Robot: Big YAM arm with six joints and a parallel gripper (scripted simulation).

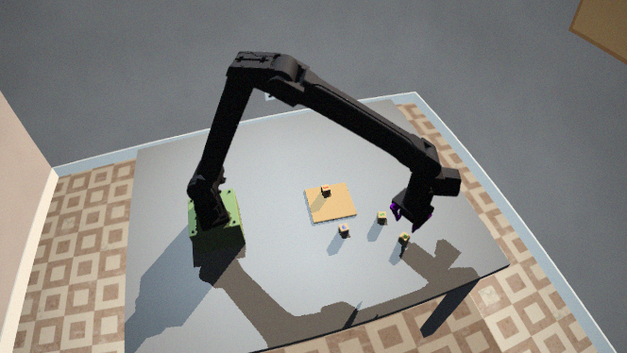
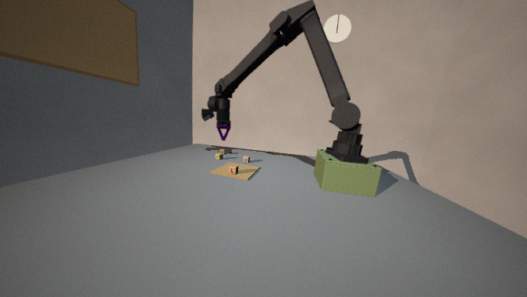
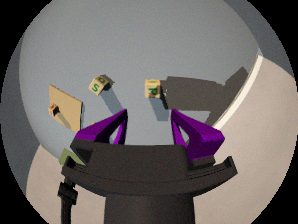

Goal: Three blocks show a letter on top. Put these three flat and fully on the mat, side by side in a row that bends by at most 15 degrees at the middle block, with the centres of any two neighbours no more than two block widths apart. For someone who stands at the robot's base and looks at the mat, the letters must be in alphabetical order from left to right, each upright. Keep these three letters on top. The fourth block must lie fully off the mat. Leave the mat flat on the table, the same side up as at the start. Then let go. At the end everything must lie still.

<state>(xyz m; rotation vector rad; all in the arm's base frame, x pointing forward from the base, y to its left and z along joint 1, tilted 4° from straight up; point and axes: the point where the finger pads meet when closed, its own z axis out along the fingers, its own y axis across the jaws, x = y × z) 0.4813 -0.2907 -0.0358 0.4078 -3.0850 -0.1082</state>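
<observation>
The tan mat (image 1: 341, 207) (image 2: 219, 171) (image 3: 73, 100) lies flat. A block with red marks (image 1: 326, 191) (image 2: 233, 170) (image 3: 53, 109) stands on it, a red L on one side. Off the mat stand a block with a blue mark (image 1: 344, 230) (image 2: 246, 160), a block with a green S (image 1: 381, 217) (image 2: 218, 156) (image 3: 98, 85), and a block with a green letter like P or d (image 1: 404, 238) (image 2: 222, 152) (image 3: 153, 89). My gripper (image 1: 407, 226) (image 2: 223, 139) (image 3: 149, 113) is partly open and empty, high above the table near the P-or-d block. The blue-marked block is mostly hidden in the wrist view.
The green base (image 1: 217, 243) (image 2: 349, 179) carries the arm at the other end of the table. The P-or-d block is the one nearest the table's far end. The arm's shadow falls beside it.
</observation>
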